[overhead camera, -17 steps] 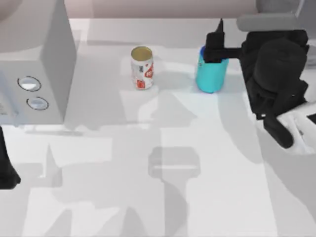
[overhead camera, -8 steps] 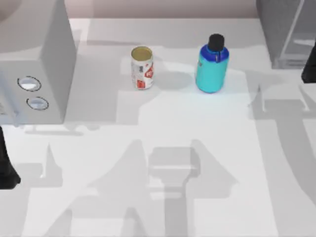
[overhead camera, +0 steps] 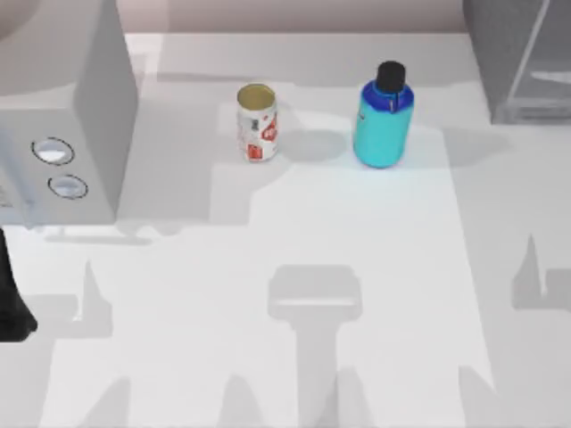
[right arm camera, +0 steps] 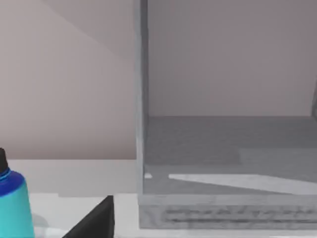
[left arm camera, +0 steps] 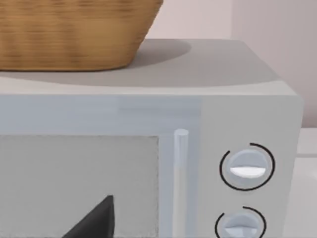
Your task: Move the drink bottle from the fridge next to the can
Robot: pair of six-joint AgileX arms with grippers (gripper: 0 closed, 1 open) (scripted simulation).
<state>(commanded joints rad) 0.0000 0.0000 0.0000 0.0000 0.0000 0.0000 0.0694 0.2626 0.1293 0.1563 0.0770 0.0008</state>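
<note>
Drink bottle upright on worktop, right of can, apart. Fridge far right. Left arm parked near left; pincer states: cannot tell.

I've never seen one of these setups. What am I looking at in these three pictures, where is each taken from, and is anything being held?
It is a rendered tabletop with two AgileX arms. One picture looks down from above; the other two come from cameras on each arm's wrist. On the table the drink bottle stands upright to the right of the can, apart from it. The fridge is at the far right, and a microwave, a grey box with two dials, is at the left, a wicker basket on top. Nothing grips the bottle or can. A dark arm part sits at the left edge.
</note>
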